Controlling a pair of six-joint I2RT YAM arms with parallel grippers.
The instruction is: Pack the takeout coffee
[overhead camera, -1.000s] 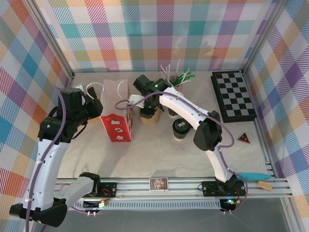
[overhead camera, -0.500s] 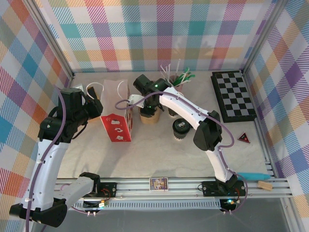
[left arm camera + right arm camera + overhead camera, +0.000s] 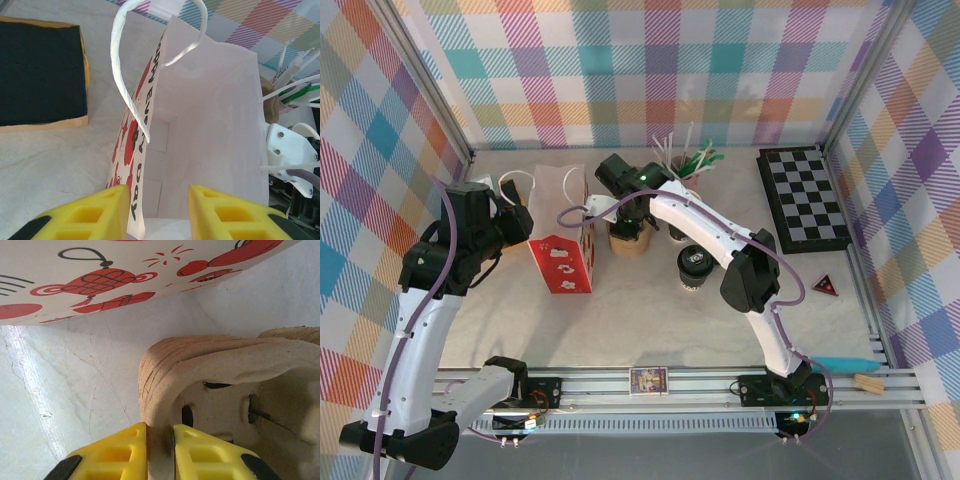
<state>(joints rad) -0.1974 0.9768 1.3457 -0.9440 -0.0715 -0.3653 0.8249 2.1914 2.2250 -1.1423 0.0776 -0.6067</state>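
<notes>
1. The left fingers stand part-open astride the rim of the white paper bag with red print — seemingly steadying its mouth.
2. The right fingers, narrow, pinch the brown moulded-pulp cup carrier — probably to move it.
3. The black-lidded dark paper coffee cup waits on the tabletop, right of both.

The right gripper has drawn its jaws in over the last second. They now pinch the rim of the cardboard cup carrier from both sides. From above, the arm's position shows no discernible shift.
</notes>
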